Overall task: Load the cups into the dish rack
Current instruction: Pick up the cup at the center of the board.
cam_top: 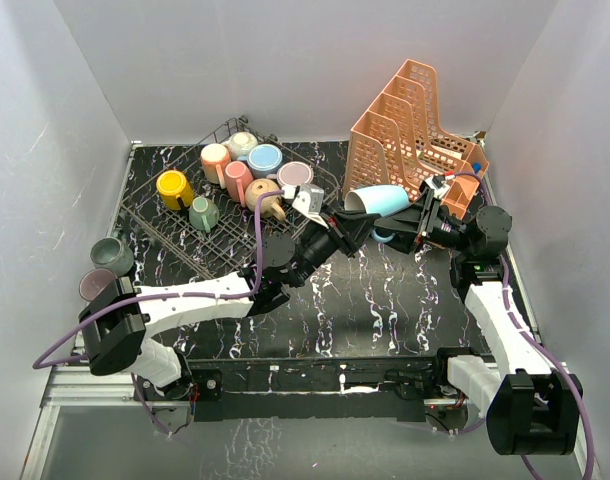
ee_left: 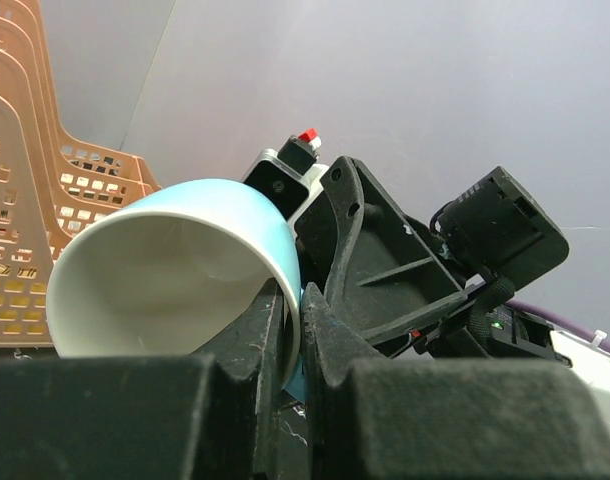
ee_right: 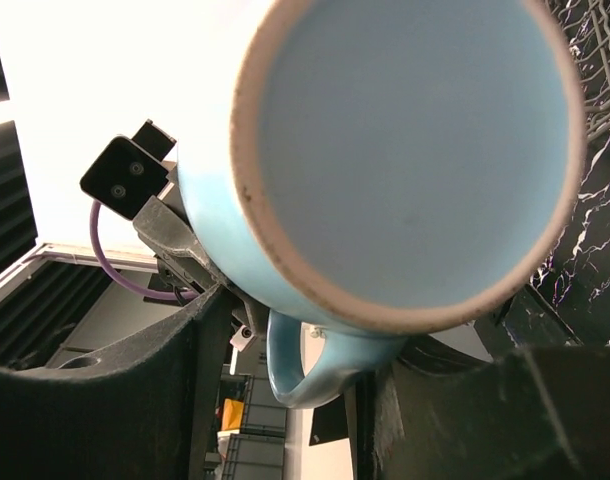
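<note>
The blue cup (cam_top: pixel 379 201) is held in the air between the two grippers, just in front of the orange organizer (cam_top: pixel 410 120) and well apart from the rack (cam_top: pixel 185 252). In the left wrist view, its wall is pinched at the rim by the left gripper (ee_left: pixel 293 335), with one finger inside the mouth and one outside, the jaws nearly closed. The cup's base is turned toward the right gripper (ee_right: pixel 300 340), whose jaws are about half open with the handle hanging between them. Whether its pads press the cup cannot be told. From above, the contact points are hidden by the arms. Several cups (cam_top: pixel 240 170) are seen in the rack. Two more (cam_top: pixel 105 268) are seen at the table's left edge.
</note>
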Controlling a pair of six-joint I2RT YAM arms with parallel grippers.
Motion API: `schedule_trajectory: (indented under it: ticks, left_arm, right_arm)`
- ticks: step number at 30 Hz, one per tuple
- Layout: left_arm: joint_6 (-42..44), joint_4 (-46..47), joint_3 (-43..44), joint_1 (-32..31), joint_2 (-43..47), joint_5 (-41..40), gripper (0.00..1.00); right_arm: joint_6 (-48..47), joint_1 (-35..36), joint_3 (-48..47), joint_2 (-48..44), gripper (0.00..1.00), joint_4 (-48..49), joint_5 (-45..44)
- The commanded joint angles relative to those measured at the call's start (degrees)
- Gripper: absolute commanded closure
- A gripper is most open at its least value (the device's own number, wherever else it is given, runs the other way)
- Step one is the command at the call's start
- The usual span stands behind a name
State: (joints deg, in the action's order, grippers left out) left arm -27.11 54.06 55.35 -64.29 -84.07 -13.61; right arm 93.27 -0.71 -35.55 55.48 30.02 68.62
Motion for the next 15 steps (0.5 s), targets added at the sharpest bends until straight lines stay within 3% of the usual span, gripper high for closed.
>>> schedule_trajectory:
  ticks: [1, 8, 15]
  left_arm:
    - [0.19, 9.27, -0.12, -0.48, 4.01, 0.39, 1.00]
    - [-0.50, 10.01, -2.04, -0.48, 7.00, 0.16, 1.00]
    - [-1.90, 12.72, -2.77, -0.49, 7.26, 0.73, 1.00]
  right_arm:
    - [-0.38, 0.25, -0.31, -1.28, 0.50, -0.02, -1.71]
    - [-0.02, 0.27, -0.63, -0.93, 0.44, -0.05, -1.49]
    - [0.14, 0.27, -0.83, -0.88, 0.47, -1.32, -1.32]
